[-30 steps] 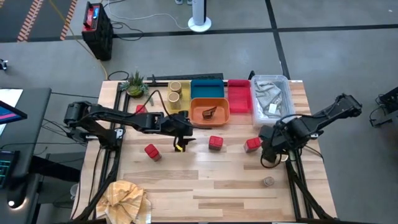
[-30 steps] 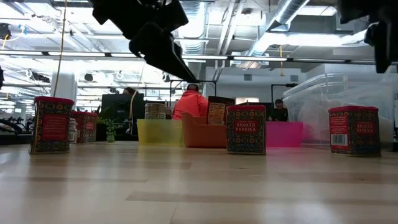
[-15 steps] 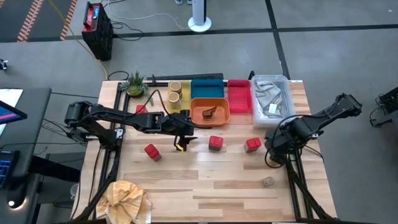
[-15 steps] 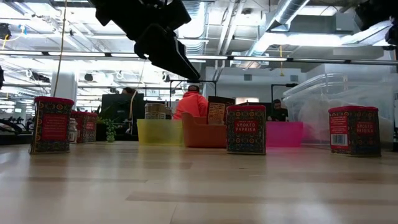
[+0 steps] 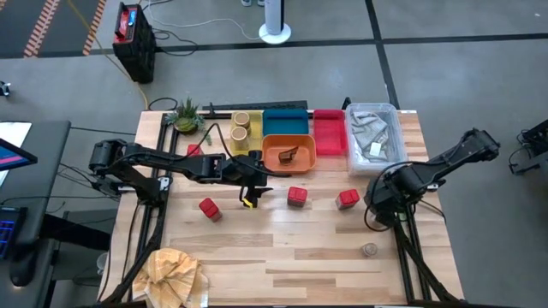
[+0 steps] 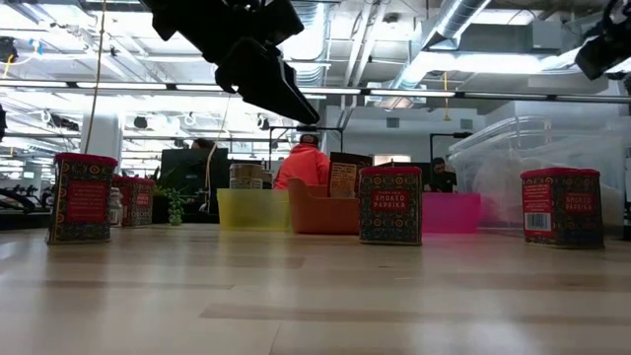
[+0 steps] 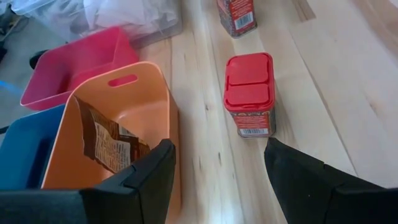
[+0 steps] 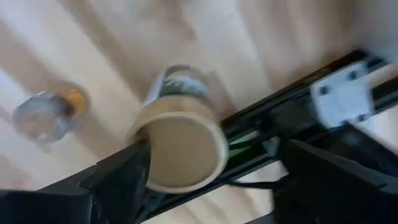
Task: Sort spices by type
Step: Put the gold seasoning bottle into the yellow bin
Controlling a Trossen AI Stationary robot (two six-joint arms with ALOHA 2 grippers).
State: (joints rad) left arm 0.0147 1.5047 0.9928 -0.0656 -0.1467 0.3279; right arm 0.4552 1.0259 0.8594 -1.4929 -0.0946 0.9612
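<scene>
Right gripper, fingers apart, frames an upright tan wooden cylinder jar; left gripper, fingers apart, faces an upright boxy red tin.

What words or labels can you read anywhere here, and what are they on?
"SMOKED PAPRIKA": on the middle red tin in the low view.
Left red tin and right red tin: label print too small to read.
Packet in the orange tray: text blurred, unreadable.
</scene>
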